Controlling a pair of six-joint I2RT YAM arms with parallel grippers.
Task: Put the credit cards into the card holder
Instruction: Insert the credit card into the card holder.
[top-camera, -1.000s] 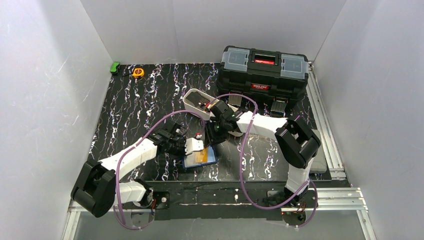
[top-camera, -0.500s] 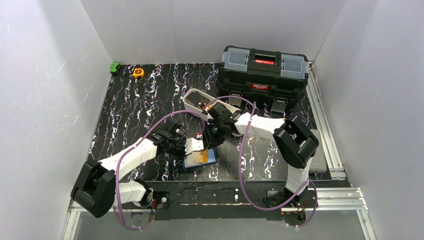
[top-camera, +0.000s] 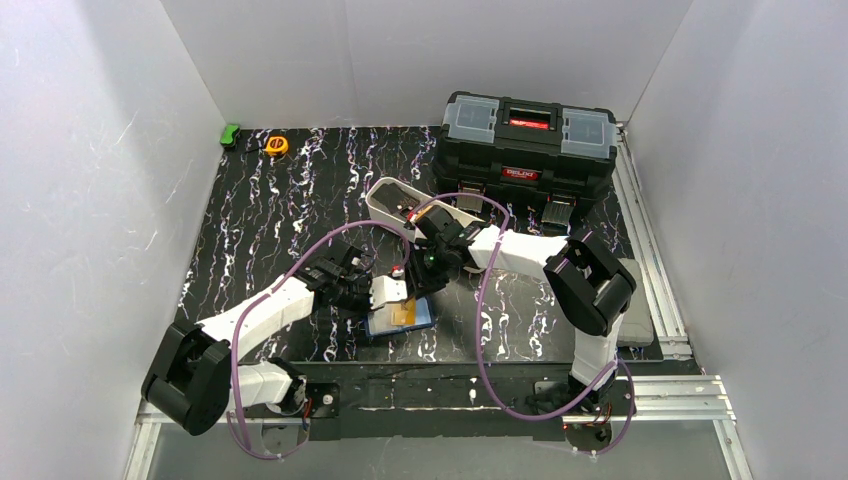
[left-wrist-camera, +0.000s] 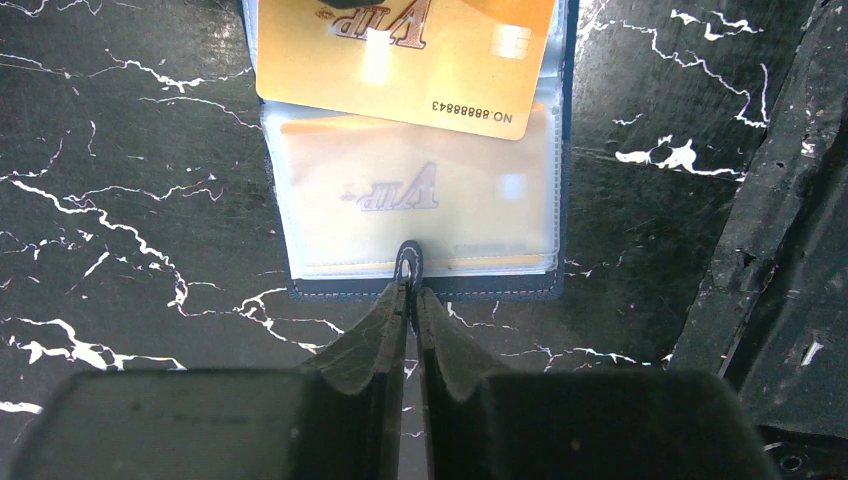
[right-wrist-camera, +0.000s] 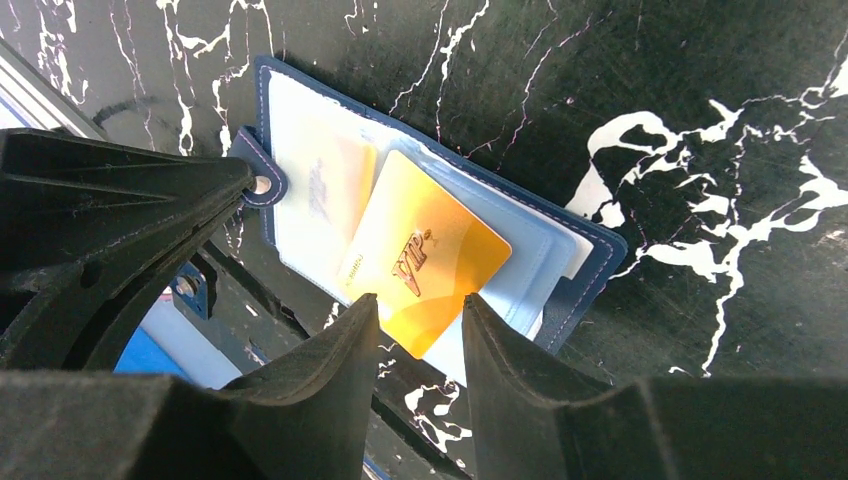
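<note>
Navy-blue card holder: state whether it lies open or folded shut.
Open: the navy-blue folding card holder lies spread flat, clear sleeves up, orange-yellow plastic card lying over them.

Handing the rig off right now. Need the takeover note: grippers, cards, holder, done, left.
Left gripper: shut on the snap tab of the card holder, which lies open on the table.
Right gripper: open, fingers astride a corner of the orange card; no clamp visible.
Orange card: loose on top of the open holder, one corner overhanging its edge.
Done: one gold card sits inside a clear sleeve.
Left: slide the orange card into a sleeve. No other cards made out.
</note>
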